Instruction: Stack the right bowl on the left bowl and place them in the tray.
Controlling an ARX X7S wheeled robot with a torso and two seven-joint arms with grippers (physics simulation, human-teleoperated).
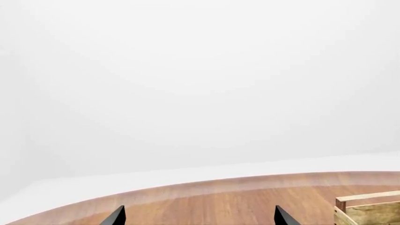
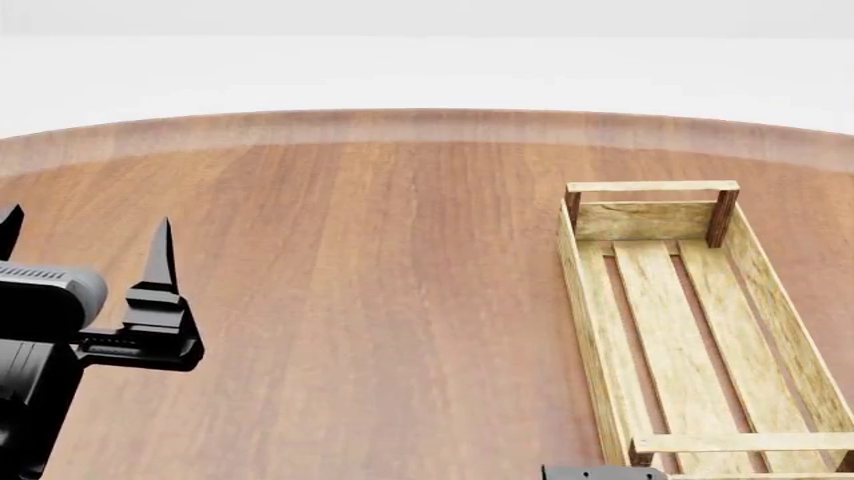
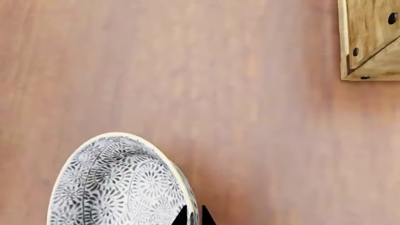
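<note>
- Seen from the head camera: rectangular light-wood slatted tray (image 2: 694, 330) resting on the round reddish-brown wooden table (image 2: 360, 300), toward the right side, long axis running away from the robot, nothing inside the visible part.
- At the left edge of that view: black left gripper (image 2: 83, 245) raised over bare tabletop, 2 pointed fingers spread wide apart, nothing between them.
- From the left wrist camera: the same 2 dark fingertips (image 1: 116, 216) set far apart, curved table edge beyond, 1 corner post of the tray (image 1: 368, 208) off to one side.
- From the right wrist camera: white bowl with grey floral pattern (image 3: 119, 183) held tilted above the table, well apart from a tray corner (image 3: 372, 42).
- Right gripper (image 3: 193, 216) closed narrow, 2 black tips pinched on the bowl's rim, 1 inside and 1 outside.
- Only 1 bowl visible in any view; neither bowl in the tray.
- Sliver of dark hardware at the bottom edge of the head view, too little visible to identify.
</note>
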